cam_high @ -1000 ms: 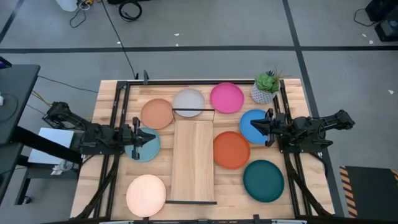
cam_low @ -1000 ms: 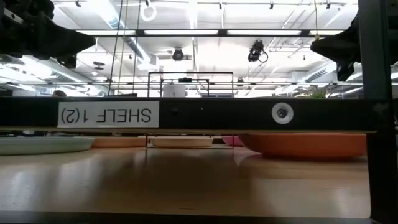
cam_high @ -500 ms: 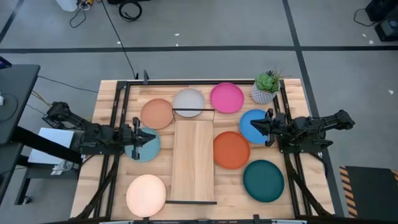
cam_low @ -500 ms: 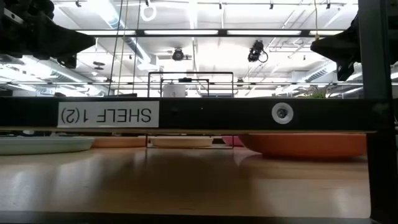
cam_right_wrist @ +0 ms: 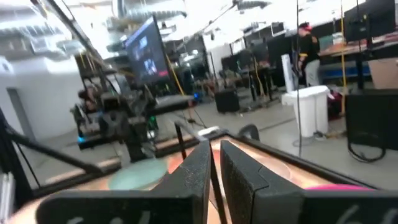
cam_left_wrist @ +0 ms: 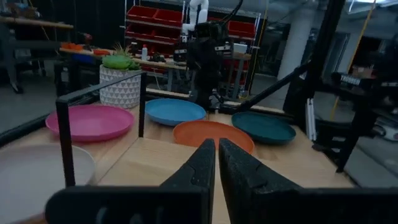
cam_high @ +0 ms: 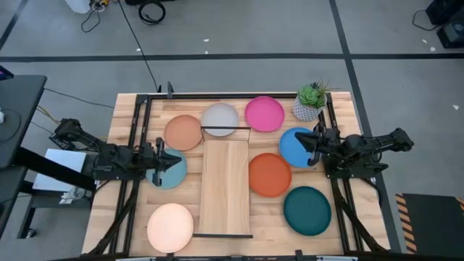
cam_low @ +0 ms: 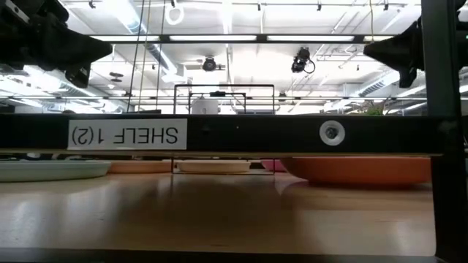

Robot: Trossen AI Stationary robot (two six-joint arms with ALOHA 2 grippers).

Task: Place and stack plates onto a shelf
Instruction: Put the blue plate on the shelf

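Note:
Several round plates lie flat on the table around the shelf point(cam_high: 226, 186), a long light-wood board with black bars at its ends. They are tan point(cam_high: 183, 133), grey point(cam_high: 220, 119), magenta point(cam_high: 264, 114), blue point(cam_high: 291, 148), orange point(cam_high: 270, 175), dark teal point(cam_high: 307, 210), light teal point(cam_high: 172, 172) and peach point(cam_high: 170, 228). My left gripper point(cam_high: 157, 161) hovers shut above the light teal plate's middle, pointing at the shelf. My right gripper point(cam_high: 310, 145) hovers shut above the blue plate's right part, pointing left. Neither touches a plate.
A potted green plant point(cam_high: 310, 101) stands at the far right corner, beside the magenta plate. A black frame point(cam_high: 138, 123) runs along the table's sides. The grey plate sits partly under the shelf's far bar point(cam_high: 225, 130). The shelf's top point(cam_left_wrist: 155, 165) is bare.
My right gripper has risen a little, still above the blue plate. The left gripper has shifted only slightly. No plate has moved.

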